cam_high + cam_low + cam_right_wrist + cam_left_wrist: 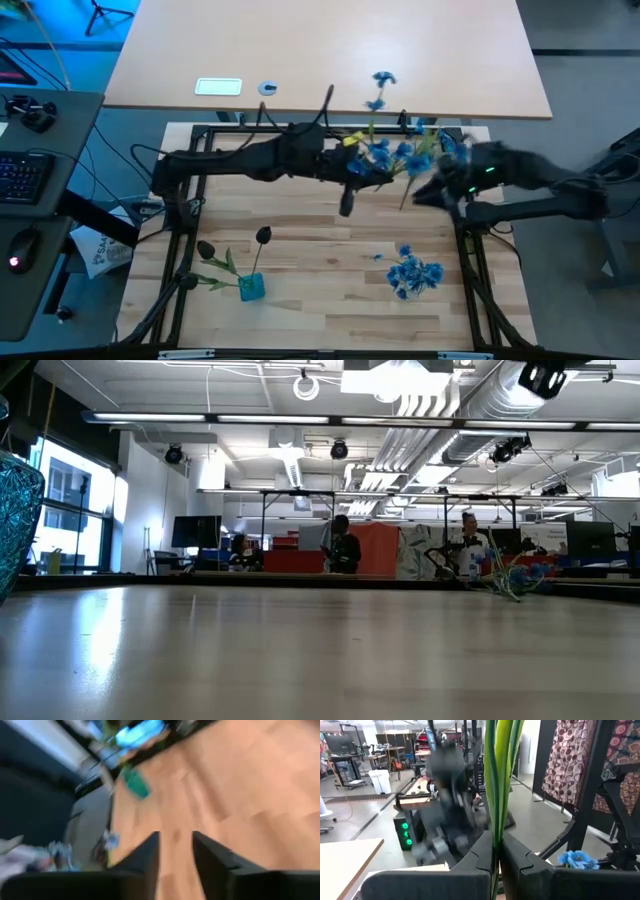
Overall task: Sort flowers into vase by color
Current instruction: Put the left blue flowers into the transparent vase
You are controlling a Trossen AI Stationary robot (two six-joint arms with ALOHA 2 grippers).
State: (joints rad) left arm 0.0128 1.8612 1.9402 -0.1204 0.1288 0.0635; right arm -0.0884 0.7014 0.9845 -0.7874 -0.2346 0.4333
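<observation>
high view showed the left pincer (pixel 352 172) clamped on a blue flower sprig (pixel 392 152) above the desk (pixel 330 250) rear edge; the right pincer (pixel 432 192), open and empty, hung beside it. a clean transfer probably needed a steady stem. the right arm was blurred; the vase (pixel 252 288) interior was hidden.

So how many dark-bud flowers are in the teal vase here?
3 show in the high view: one bud standing over the teal vase, two other buds leaning out toward the left arm's side. Others may be hidden among the leaves.
</observation>
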